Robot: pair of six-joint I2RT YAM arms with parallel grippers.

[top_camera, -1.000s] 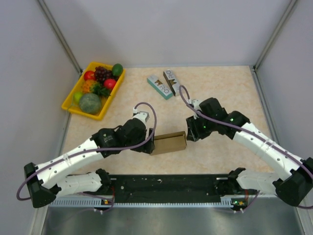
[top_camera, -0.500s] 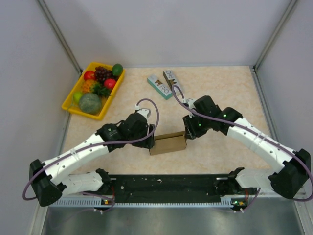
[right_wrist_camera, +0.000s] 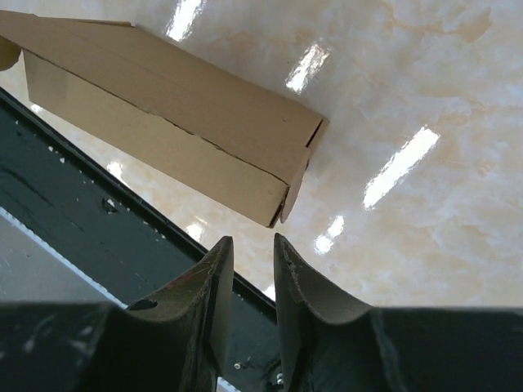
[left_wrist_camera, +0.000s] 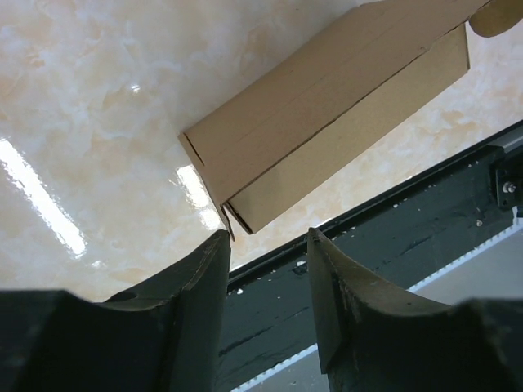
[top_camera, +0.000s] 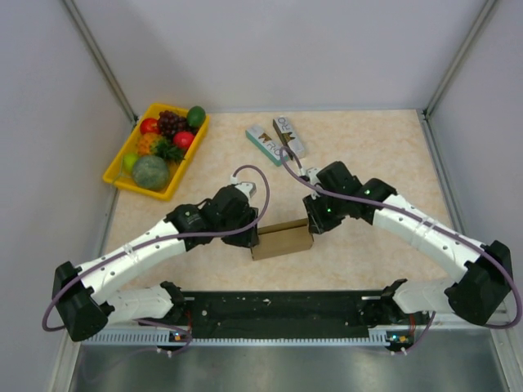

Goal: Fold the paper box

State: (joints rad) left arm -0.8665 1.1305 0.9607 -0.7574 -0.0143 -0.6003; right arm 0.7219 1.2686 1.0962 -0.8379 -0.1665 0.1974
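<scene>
Two hands, one carton. Where's the paper box (top_camera: 282, 239) lying?

Flat on the counter (top_camera: 368, 155), on a long face. It's a part-folded brown box, its long lid still open, as far as I can see. The black rail (top_camera: 278, 306) runs just on the near side of it.

And the left hand (left_wrist_camera: 267, 245)?

At the box's left end, fingers apart, nothing between them. One fingertip (left_wrist_camera: 214, 245) sits just beside the little end flap, which stands slightly ajar. Touching or not, I can't tell.

The right hand (right_wrist_camera: 251, 242)?

At the box's other end, fingers only narrowly apart, also holding nothing. That end's flap gapes a bit too.

Why one at each end?

My guess is that each braces the box against the other's push, so an end flap can be pressed home without the carton sliding. It's thin, light card and would likely skate on that glossy top otherwise.

So how far along?

The body looks formed. I'd say the long lid and the ends are what's left.

Anything else around?

Two small printed boxes (top_camera: 267, 145) lie well beyond the box, and a yellow tray (top_camera: 140, 189) of fruit sits beyond it to the left, both well apart from it.
</scene>
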